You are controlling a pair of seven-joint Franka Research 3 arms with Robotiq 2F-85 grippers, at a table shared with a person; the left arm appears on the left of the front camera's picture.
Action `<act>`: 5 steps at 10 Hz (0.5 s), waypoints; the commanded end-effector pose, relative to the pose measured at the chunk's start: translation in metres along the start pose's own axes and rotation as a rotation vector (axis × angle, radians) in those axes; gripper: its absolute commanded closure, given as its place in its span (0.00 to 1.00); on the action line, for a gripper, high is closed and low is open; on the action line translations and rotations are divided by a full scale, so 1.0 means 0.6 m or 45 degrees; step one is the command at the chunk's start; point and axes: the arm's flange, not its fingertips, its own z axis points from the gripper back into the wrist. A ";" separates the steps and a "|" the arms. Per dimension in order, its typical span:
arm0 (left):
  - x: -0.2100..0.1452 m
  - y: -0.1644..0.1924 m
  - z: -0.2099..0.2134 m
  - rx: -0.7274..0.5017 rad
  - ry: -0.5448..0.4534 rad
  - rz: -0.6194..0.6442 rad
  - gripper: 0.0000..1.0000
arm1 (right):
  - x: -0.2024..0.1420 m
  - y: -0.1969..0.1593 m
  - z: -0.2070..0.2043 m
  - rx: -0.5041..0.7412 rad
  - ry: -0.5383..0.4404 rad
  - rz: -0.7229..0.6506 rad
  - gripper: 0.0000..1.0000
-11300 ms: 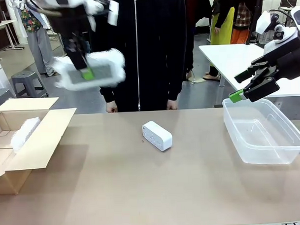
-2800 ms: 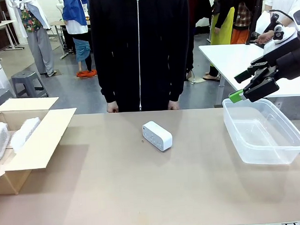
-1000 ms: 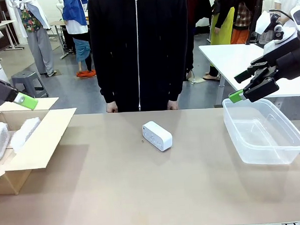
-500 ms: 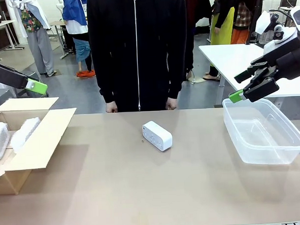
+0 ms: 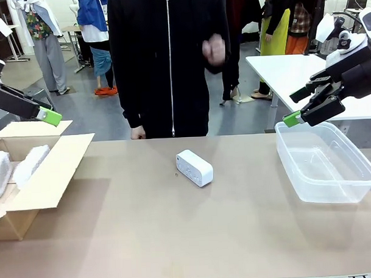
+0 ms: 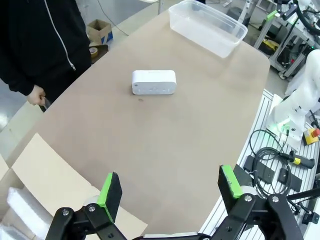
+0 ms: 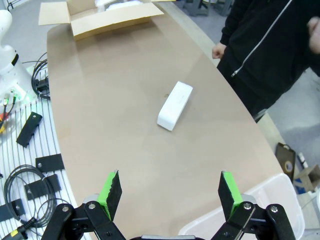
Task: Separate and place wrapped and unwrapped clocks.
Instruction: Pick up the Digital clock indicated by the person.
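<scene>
Brown board covers the table (image 5: 177,237). The bare white clock (image 5: 194,168) lies flat near its middle, a little toward twelve o'clock. In the front view its long side slants from about ten o'clock to four o'clock, and small dark dots show on the face turned toward the robot. It touches nothing but the table.

At nine o'clock on the table sits an open cardboard box (image 5: 52,174) with its flaps spread. The two wrapped clocks (image 5: 31,164) lie inside it side by side, and the outer one is cut off by the picture's edge. At three o'clock stands a clear plastic tub (image 5: 331,199).

The left gripper (image 5: 49,116) hangs in the air above the far side of the box, at about ten o'clock. Its wrist view shows the claw released, with the green pads wide apart and nothing between them. In that view the bare clock lies well beyond the fingertips, toward twelve o'clock.

The right gripper (image 5: 295,107) hangs above the far left corner of the tub, at about two o'clock. Its claw is also released, spread wide and gripping nothing.

A person (image 5: 170,60) in a black zipped jacket stands at twelve o'clock. The lowered hand (image 5: 138,133) is at the table's far edge, and the raised fist (image 5: 214,49) is at chest height.
</scene>
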 end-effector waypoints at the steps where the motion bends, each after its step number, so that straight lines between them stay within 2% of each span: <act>1: 0.003 -0.001 0.003 -0.008 -0.028 0.015 0.00 | -0.001 -0.001 -0.002 0.021 -0.016 -0.005 0.00; 5: 0.003 -0.001 0.003 -0.008 -0.028 0.015 0.00 | -0.001 -0.001 -0.002 0.021 -0.016 -0.005 0.00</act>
